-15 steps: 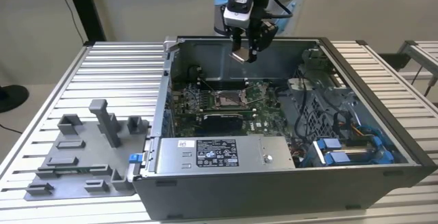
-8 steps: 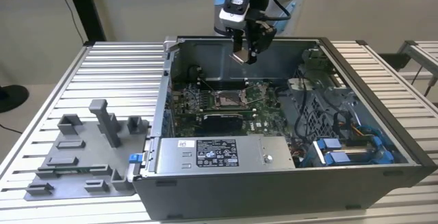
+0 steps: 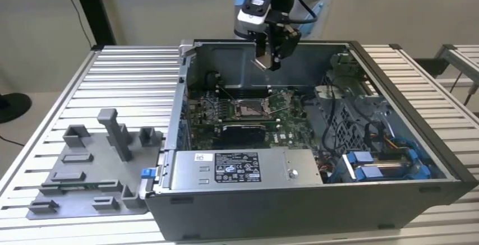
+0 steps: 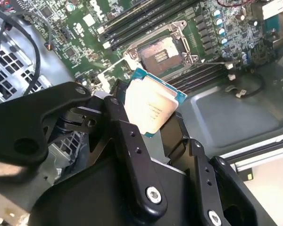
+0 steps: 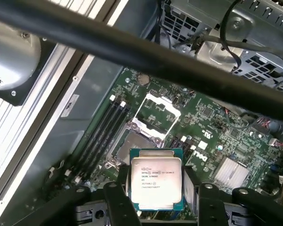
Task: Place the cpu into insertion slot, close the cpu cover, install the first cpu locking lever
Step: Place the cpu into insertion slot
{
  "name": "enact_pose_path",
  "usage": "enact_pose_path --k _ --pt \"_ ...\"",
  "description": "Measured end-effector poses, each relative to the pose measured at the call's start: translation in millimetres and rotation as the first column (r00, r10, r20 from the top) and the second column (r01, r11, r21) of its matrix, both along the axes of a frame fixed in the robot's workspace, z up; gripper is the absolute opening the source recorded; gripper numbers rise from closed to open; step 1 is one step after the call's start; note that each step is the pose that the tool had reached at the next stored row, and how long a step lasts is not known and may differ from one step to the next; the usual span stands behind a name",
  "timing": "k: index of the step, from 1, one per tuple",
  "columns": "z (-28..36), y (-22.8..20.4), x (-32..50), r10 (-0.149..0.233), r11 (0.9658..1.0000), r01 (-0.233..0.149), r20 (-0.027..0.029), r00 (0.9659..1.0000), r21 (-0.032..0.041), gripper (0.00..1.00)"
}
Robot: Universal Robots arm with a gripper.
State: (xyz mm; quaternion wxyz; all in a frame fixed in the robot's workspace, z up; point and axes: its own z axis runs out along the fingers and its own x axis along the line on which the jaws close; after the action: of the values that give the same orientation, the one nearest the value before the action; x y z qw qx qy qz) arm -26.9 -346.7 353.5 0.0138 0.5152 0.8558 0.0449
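My gripper [image 3: 271,60] hangs above the open computer case [image 3: 449,169], shut on the cpu [image 3: 263,61]. In both wrist views the cpu [image 5: 156,181] [image 4: 153,106] is a square chip with a silvery face and a teal-green edge, clamped between the black fingers [image 5: 115,193]. The insertion slot [image 3: 247,108] lies below on the green motherboard, its dark centre bare [image 5: 132,147] [image 4: 160,54]. The cpu cover [image 5: 159,113], a silvery frame, is swung open beside the slot. The chip is well above the slot and apart from it.
A grey power supply box [image 3: 239,169] with a white label sits at the case front. Black memory slots [image 5: 101,129] run beside the socket. Cables and blue drive carriers [image 3: 382,163] crowd the exterior view's right. A grey parts fixture [image 3: 90,166] lies on the slatted table.
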Motion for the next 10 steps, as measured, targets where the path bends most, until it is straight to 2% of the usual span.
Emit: enact_pose_path --k 5,10 --pt "-1.4 0.0 0.0 -0.068 0.9977 0.068 -0.0001 0.9977 0.0032 0.00" --pt "-5.6 0.0 0.0 -0.141 0.9901 0.141 -0.0004 0.9901 0.0030 0.00"
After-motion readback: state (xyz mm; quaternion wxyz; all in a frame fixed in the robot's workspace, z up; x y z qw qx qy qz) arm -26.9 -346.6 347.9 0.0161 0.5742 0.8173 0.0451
